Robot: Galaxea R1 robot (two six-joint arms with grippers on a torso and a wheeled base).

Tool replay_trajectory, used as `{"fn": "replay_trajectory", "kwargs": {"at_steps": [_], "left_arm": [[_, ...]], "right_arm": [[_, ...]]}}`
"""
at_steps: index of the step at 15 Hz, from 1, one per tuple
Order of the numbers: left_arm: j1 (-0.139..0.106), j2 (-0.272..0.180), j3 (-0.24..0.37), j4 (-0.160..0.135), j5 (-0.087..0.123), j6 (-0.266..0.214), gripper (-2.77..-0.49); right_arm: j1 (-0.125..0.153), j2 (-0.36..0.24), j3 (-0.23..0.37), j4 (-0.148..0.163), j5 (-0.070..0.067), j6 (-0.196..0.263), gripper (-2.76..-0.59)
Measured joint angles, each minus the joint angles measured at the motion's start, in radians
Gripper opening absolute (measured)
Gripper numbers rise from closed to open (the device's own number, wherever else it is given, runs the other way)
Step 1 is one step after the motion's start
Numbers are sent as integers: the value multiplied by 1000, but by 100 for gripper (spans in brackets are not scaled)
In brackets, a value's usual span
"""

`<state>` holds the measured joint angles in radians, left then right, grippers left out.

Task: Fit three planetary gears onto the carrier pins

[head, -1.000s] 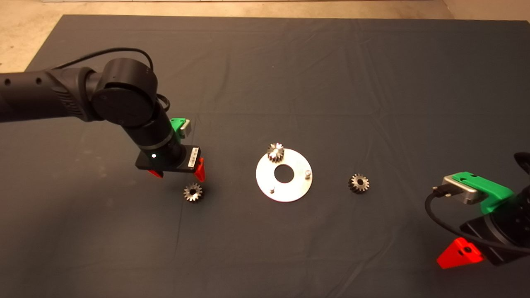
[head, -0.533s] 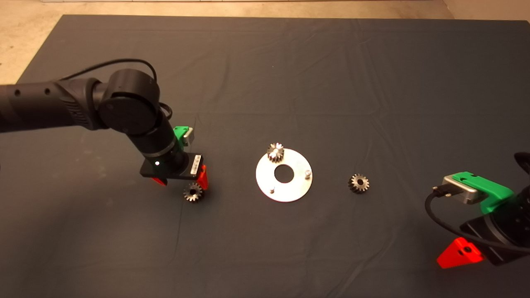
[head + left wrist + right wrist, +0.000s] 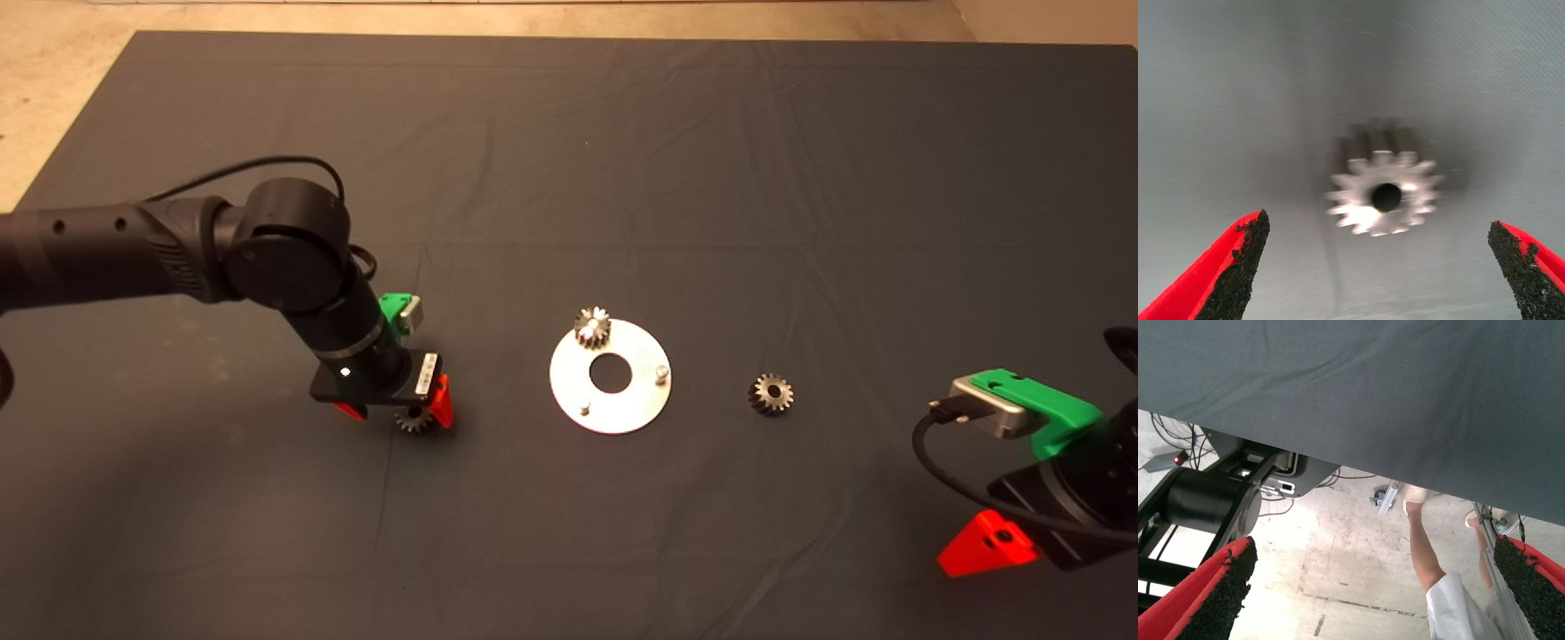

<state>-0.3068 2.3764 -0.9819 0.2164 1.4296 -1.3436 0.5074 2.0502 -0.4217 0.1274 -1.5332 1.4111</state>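
Note:
A flat silver disc [image 3: 636,404] with a central hole lies mid-mat. One planetary gear [image 3: 591,327] sits on its far pin; two bare carrier pins [image 3: 661,372] [image 3: 583,410] stand upright. A second gear [image 3: 770,393] lies on the mat to the right of the disc. My left gripper [image 3: 400,413] is open and low over the third gear [image 3: 415,420], which lies flat left of the disc. In the left wrist view that gear [image 3: 1383,195] sits between the spread fingers [image 3: 1231,267], untouched. My right gripper [image 3: 985,542] is parked open at the lower right.
The dark mat [image 3: 569,160] has light wrinkles. Bare floor shows beyond its far edge. The right wrist view looks past the mat's edge at the floor, a black robot base [image 3: 1205,500], cables and a person's leg [image 3: 1425,547].
My left arm has moved down and toward me, bringing its open fingers from beside the left gear to around it. The gears, disc and right arm have not moved.

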Motion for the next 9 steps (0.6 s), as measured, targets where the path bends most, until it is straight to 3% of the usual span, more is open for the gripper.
{"fn": "replay_trajectory", "kwargs": {"at_steps": [1,9], "left_arm": [[5,0,0,0,-9,2,-91],[16,0,0,4,-10,19,-91]], "right_arm": [[0,0,0,0,0,0,-71],[0,0,0,0,0,0,-71]]}}
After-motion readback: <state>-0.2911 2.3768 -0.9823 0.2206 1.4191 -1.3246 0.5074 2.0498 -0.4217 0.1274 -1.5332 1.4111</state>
